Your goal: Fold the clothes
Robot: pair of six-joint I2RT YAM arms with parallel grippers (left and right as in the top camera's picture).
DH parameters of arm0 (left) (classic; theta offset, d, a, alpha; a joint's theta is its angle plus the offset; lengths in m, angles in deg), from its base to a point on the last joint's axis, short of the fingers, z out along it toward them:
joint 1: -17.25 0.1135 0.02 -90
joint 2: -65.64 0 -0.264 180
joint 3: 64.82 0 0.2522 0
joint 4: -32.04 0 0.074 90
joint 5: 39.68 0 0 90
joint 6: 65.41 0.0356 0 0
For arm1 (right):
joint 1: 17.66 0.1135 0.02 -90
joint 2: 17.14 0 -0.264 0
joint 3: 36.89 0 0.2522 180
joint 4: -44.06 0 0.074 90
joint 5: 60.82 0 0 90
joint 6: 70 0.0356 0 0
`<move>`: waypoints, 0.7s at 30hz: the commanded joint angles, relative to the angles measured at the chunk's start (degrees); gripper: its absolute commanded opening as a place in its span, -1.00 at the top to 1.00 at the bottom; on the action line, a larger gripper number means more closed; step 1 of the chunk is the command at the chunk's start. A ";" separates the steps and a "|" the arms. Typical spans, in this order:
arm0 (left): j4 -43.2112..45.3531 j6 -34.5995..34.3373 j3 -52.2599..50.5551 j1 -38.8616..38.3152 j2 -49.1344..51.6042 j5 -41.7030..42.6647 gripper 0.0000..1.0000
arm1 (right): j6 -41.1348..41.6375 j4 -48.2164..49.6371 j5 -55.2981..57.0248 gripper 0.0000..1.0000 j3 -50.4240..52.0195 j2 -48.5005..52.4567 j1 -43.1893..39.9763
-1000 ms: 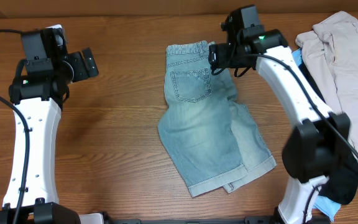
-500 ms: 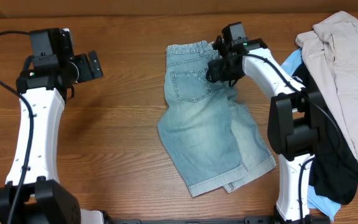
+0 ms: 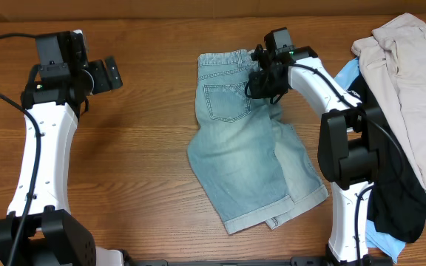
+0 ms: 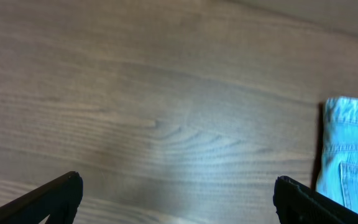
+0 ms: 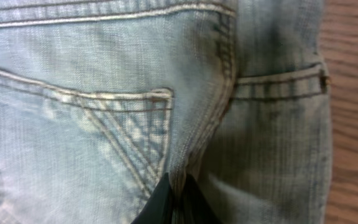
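Note:
The clothes, light blue denim shorts (image 3: 242,148), lie flat on the wooden table with the waistband at the far side and the cuffed hems toward the front. My right gripper (image 3: 261,83) is down on their upper right part, beside the back pocket. In the right wrist view that gripper (image 5: 178,186) is shut, pinching a ridge of denim (image 5: 92,124) along the side seam. My left gripper (image 3: 113,75) hovers open over bare wood far left of the shorts. The left wrist view shows the left gripper (image 4: 178,182) with nothing in it and the shorts' (image 4: 353,155) waist corner at right.
Beige trousers (image 3: 413,89) lie piled at the table's far right. A black and cyan top (image 3: 398,199) lies below them, by the right arm's base. Bare wood (image 3: 139,162) stretches between the left arm and the shorts.
The right arm swung in and dropped onto the shorts, and its jaws closed on a fold of denim by the seam. The left arm shifted slightly and stayed open.

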 commanded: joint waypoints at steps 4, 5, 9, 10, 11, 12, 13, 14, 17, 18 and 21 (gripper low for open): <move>1.64 1.20 2.91 2.64 0.17 -1.03 -1.00 | 4.90 -4.44 -4.24 0.92 -9.44 -5.27 3.89; 1.60 1.42 3.43 3.43 0.17 -0.96 -1.00 | 5.44 -4.72 -5.40 0.92 -10.58 -5.55 5.16; 1.64 1.38 5.03 6.82 0.17 -0.92 -1.00 | 7.50 -3.19 -8.85 0.92 -13.46 -5.64 12.28; 1.66 1.38 5.22 7.69 0.17 -0.81 -1.00 | 8.57 -2.23 -8.85 0.92 -13.46 -5.64 14.32; 1.68 1.38 5.25 8.61 0.17 -0.79 -1.00 | 9.66 -1.18 -8.85 0.92 -13.44 -5.62 16.90; 1.66 1.36 5.25 9.27 0.17 -0.79 -1.00 | 10.56 -0.44 -8.83 0.93 -13.44 -5.44 18.84; 1.51 1.36 5.25 9.99 0.17 -0.79 -1.00 | 12.11 0.83 -8.83 0.92 -13.44 -5.14 21.73; 1.31 1.38 5.25 10.56 0.20 -0.81 -1.00 | 13.51 1.97 -8.83 0.92 -13.44 -4.98 24.24; 1.01 1.38 5.25 11.93 0.20 -0.81 -0.99 | 15.21 5.70 -8.79 0.92 -13.44 -4.13 32.33; 1.01 1.40 5.25 12.37 0.22 -0.83 -1.00 | 15.19 6.51 -8.59 0.85 -13.44 -4.11 34.80; 1.03 1.38 5.25 12.79 0.22 -0.83 -1.00 | 14.51 7.43 -6.62 0.11 -13.46 -4.13 41.11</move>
